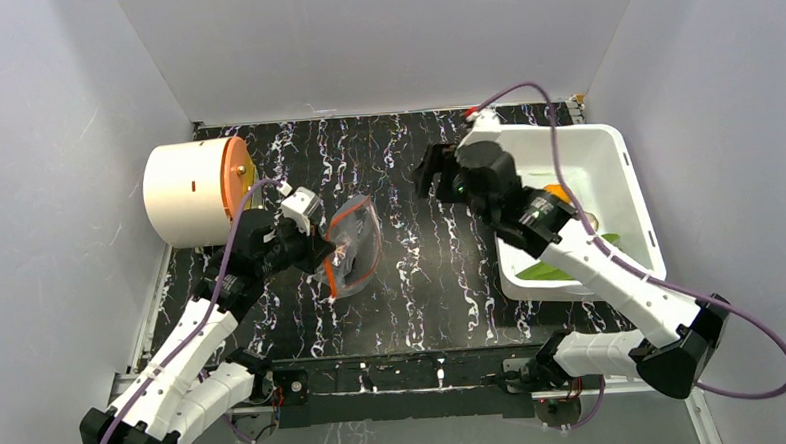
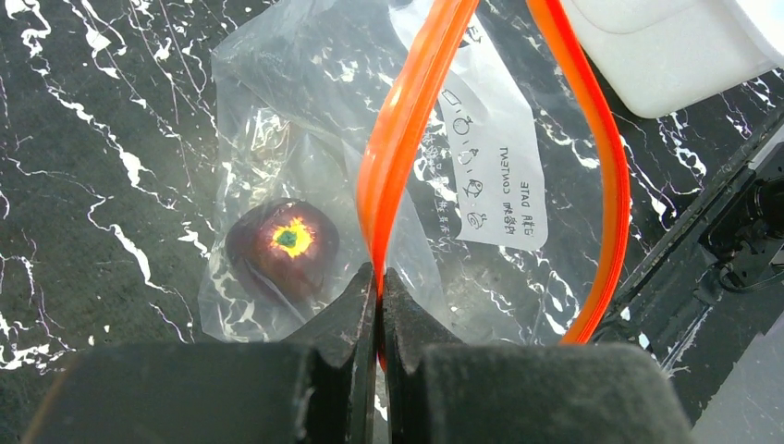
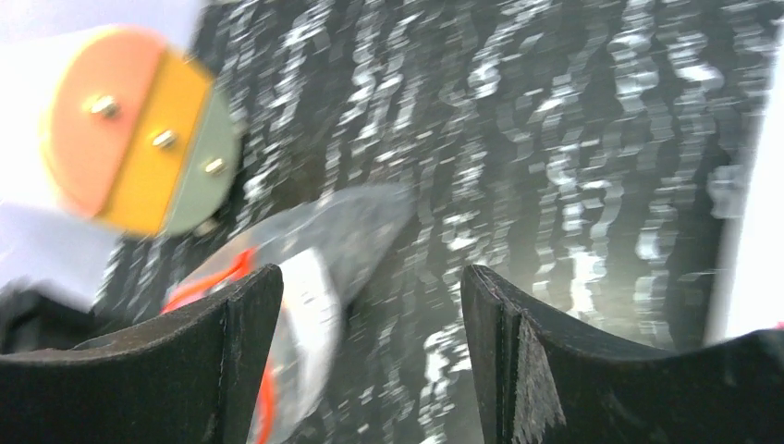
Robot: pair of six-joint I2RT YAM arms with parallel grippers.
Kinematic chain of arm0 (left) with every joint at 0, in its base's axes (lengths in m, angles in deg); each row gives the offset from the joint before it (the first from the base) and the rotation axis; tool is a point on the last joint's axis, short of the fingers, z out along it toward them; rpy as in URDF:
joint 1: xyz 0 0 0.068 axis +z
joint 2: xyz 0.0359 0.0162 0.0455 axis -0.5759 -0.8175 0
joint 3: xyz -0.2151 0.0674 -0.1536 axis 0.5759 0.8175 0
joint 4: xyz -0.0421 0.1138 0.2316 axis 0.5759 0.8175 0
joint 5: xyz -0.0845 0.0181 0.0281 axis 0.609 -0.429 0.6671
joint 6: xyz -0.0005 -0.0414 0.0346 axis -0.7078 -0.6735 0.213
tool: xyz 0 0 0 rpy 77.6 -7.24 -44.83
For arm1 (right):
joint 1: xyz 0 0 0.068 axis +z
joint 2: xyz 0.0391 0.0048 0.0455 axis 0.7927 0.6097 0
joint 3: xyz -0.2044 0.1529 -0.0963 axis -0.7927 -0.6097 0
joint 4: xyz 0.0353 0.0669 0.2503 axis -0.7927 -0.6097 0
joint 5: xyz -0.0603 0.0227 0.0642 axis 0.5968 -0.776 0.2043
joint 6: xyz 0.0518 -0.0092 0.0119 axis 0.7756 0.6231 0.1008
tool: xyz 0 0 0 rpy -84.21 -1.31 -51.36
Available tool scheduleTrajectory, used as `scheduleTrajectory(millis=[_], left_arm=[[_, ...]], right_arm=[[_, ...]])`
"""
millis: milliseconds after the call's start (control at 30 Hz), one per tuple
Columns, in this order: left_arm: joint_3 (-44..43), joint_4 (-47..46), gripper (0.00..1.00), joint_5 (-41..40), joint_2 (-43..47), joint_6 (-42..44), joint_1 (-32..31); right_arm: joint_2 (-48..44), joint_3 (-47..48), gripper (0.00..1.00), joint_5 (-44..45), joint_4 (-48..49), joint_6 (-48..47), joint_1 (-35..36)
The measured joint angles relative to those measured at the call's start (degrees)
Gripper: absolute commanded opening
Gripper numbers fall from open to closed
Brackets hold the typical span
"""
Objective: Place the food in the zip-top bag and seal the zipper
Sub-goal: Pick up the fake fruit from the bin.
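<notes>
One maroon toy fruit [image 2: 282,242] sits in zip-top bag [image 2: 277,120], 9 o'clock of its white label [image 2: 490,176], mirrored "DATE"/"CONTENT". L gripper [image 2: 379,273] pinches orange zipper strip [image 2: 411,120]; R gripper [image 3: 370,305] spread, holding nothing.

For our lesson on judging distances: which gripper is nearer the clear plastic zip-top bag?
Left. The left gripper pinches the bag by its orange-red mouth strip; the right gripper hangs open, apart, beside the white plastic bin.
</notes>
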Motion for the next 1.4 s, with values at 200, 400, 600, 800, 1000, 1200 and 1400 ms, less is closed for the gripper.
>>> scheduleTrajectory(millis=[200, 400, 600, 800, 1000, 1200, 1400], left_arm=[[0.35, -0.37, 0.0, 0.09, 1.2, 0.57, 0.0], [0.57, -0.39, 0.0, -0.02, 2.89, 0.85, 0.0], [0.57, -0.35, 0.0, -0.24, 3.13, 1.33, 0.0], [0.68, -0.39, 0.0, -0.31, 3.65, 1.38, 0.0], [0.7, -0.37, 0.0, -0.31, 3.78, 1.57, 0.0], [0.72, -0.39, 0.0, -0.28, 4.13, 1.6, 0.0], [0.72, -0.39, 0.0, -0.31, 4.15, 1.64, 0.0]], right_arm=[[-0.17, 0.26, 0.71, 4.68, -4.2, -4.24, -12.28], [1.25, 0.26, 0.74, 10.54, -6.51, -7.06, -22.51], [4.09, -0.92, 0.84, 11.06, -6.25, -7.61, -33.38], [5.57, -5.42, 0.82, 9.6, -3.89, -5.75, -43.63], [10.19, -8.72, 0.83, 7.52, -1.11, -2.45, -49.24], [16.0, -9.31, 0.82, 5.29, 0.76, 1.9, -52.65], [19.56, -9.55, 0.82, 2.14, 3.58, 7.06, -54.64]])
